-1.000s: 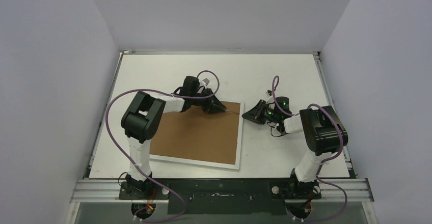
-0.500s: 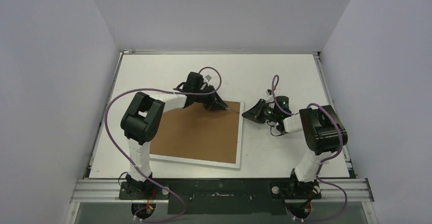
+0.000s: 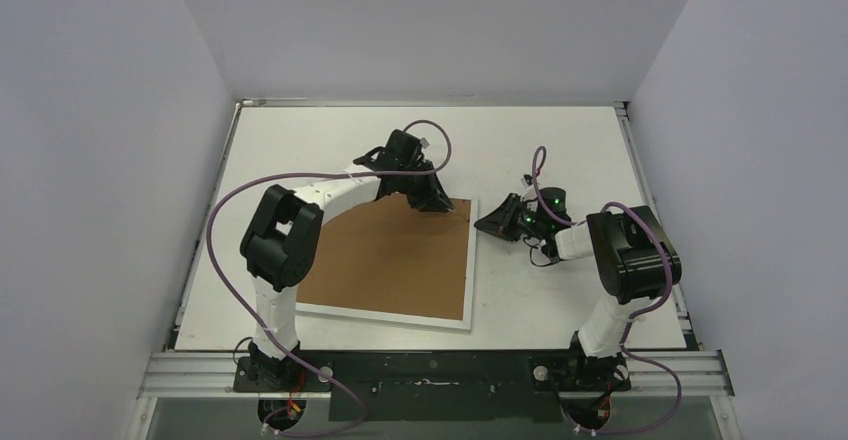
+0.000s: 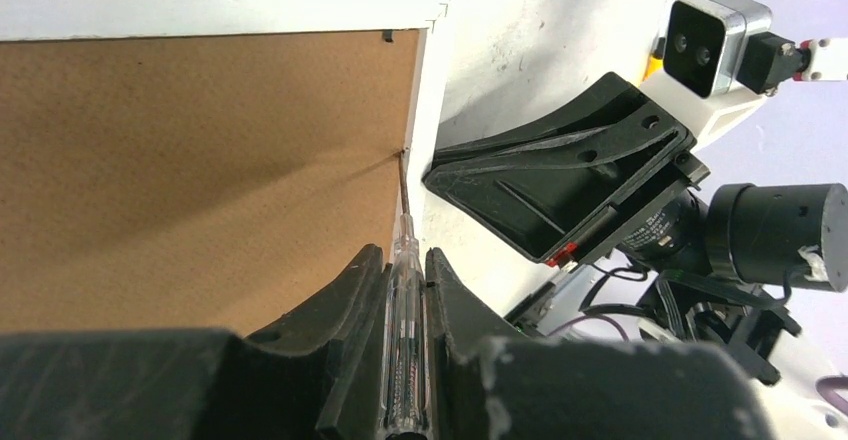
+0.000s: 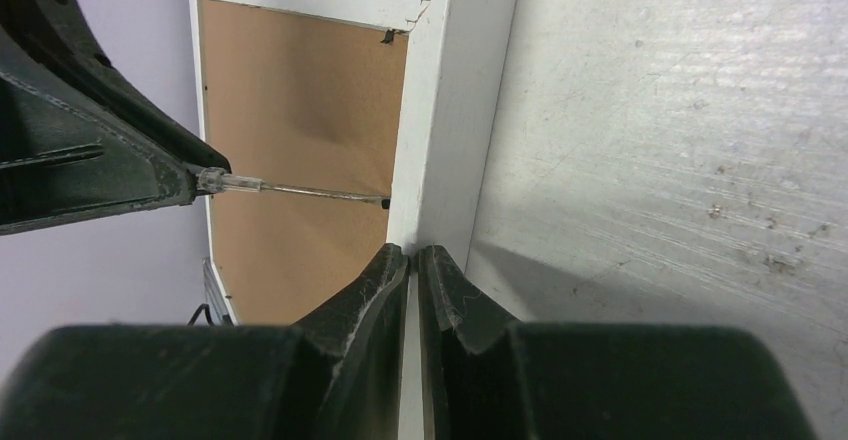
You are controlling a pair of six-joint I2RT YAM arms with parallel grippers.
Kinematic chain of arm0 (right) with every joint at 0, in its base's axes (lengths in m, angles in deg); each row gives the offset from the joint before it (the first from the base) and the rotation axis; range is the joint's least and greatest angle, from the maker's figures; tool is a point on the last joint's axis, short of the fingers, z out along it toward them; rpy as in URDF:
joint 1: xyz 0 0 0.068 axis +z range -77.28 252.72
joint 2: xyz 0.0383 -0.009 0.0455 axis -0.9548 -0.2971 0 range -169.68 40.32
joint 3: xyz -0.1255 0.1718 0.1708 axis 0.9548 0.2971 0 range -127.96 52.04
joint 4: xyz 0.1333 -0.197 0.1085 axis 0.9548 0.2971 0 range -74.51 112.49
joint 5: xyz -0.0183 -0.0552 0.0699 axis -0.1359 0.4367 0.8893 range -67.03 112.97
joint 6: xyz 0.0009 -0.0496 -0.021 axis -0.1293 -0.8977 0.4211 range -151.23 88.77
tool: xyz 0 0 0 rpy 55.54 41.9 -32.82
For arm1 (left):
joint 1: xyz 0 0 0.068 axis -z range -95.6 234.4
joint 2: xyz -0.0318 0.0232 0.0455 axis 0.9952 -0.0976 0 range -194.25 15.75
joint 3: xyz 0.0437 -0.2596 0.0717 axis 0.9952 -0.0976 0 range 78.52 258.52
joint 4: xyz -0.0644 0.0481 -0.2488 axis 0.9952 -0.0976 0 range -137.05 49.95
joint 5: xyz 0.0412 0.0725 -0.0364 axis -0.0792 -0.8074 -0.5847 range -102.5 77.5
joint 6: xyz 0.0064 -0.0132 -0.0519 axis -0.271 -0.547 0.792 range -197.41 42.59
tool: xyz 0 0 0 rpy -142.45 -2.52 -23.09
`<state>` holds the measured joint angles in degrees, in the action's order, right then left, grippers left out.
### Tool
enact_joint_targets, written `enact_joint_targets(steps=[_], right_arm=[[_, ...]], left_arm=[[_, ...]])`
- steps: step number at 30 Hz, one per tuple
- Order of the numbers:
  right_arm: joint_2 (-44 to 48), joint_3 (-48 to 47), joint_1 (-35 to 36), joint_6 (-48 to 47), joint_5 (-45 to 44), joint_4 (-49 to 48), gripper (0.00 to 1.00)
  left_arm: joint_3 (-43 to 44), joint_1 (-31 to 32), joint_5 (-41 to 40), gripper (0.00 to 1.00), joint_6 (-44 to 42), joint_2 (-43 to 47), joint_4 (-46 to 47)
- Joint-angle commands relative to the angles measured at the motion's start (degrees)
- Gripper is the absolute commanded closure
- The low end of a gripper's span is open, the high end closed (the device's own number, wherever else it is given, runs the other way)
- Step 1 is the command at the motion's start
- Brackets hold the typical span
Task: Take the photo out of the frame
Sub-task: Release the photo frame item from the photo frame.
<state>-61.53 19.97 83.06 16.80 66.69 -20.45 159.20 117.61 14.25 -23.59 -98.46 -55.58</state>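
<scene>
The frame (image 3: 390,260) lies face down on the table, brown fibreboard back up, with a narrow white border (image 4: 425,110). The photo is hidden. My left gripper (image 3: 440,205) is shut on a clear-handled screwdriver (image 4: 405,310). The screwdriver's metal tip (image 4: 403,170) touches the seam between the backing and the right border. The shaft also shows in the right wrist view (image 5: 300,191). My right gripper (image 3: 482,225) is shut and holds the frame's right border (image 5: 445,110).
A small dark metal tab (image 4: 388,35) sits at the backing's far right corner. The white table (image 3: 560,150) is walled at the left, back and right. My two grippers are close together at the frame's far right edge.
My left wrist has swung right and farther back, bringing the screwdriver closer to the frame's far right corner. The right arm and the frame have not moved.
</scene>
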Motion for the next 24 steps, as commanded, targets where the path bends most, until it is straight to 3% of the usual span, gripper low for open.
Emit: enact_joint_targets(steps=[1, 13, 24], right_arm=[[-1.73, -2.41, 5.35, -1.53, 0.41, -0.97, 0.9], [-1.8, -3.16, 6.78, -2.0, -0.34, 0.09, 0.9], [-2.3, -2.77, 7.28, -2.2, -0.7, -0.08, 0.91]], left_arm=[[5.62, 6.95, -1.74, 1.0, -2.66, -0.7, -4.97], [25.6, 13.74, -12.84, 1.0, -10.91, -7.29, -25.95], [31.52, 15.57, -8.51, 1.0, -8.97, -9.63, -25.18]])
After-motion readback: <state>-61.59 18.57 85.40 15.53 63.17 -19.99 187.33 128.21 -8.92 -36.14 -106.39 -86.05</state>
